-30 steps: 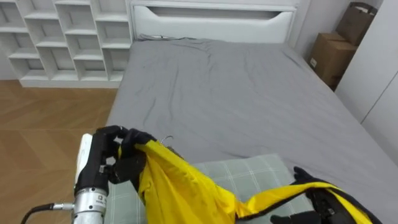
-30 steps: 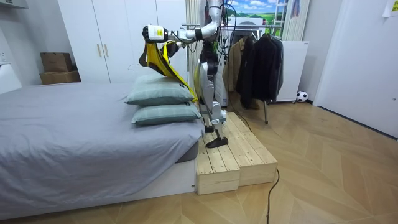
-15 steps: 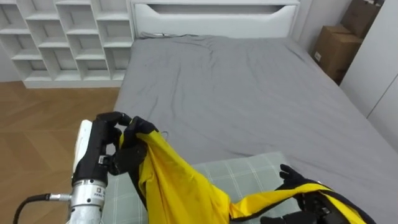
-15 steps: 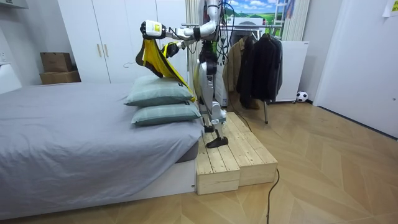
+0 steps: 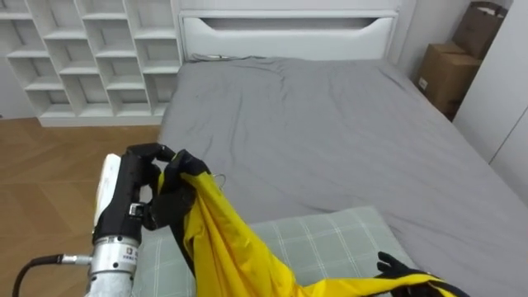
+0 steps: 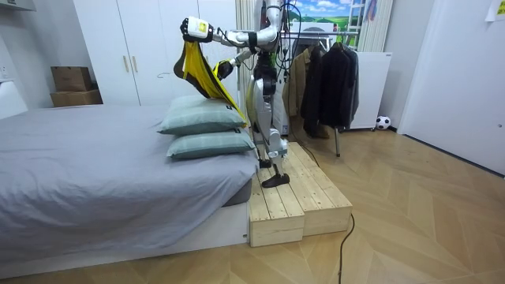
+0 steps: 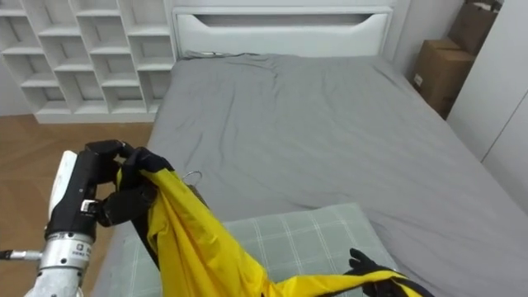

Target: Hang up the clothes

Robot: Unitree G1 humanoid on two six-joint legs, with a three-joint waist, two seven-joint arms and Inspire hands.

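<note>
yellow-and-black jacket (image 5: pixel 239 247) is up off the bed (image 5: pixel 330 124), held over the bed's pillow end, just above the checked pillow (image 5: pixel 330 235). left hand (image 5: pixel 169 194) is raised near the bed's side edge w/ fingers curled tight round the jacket's top. a thin wire hook (image 5: pixel 219 176) pokes out right beside that grip, prob a hanger's, tho the hanger itself is hidden under the cloth. right hand (image 5: pixel 398 266) shows low over the pillow end of the bed w/ the jacket's lower part draped on it; can't tell if it pinches the cloth or just props it. in the room view the robot stands on a wooden step (image 6: pixel 296 197) at the pillow end of the bed, arms out over the bed, jacket lifted high

progress, as a guess: pickup is done, and the jacket looks to be on a hanger already or nearly so. left to do: turn away from the bed, carry it to the clothes rack (image 6: pixel 316 31) that stands past the bed's pillow end, behind the robot, where dark coats (image 6: pixel 327 75) hang, then hook it on the bar. so approx mid-task, nothing hung yet

writing: none legible. small label on the left forearm has print too small to read; cardboard box (image 5: pixel 441 74) off the bed's far corner shows no readable marks
</note>
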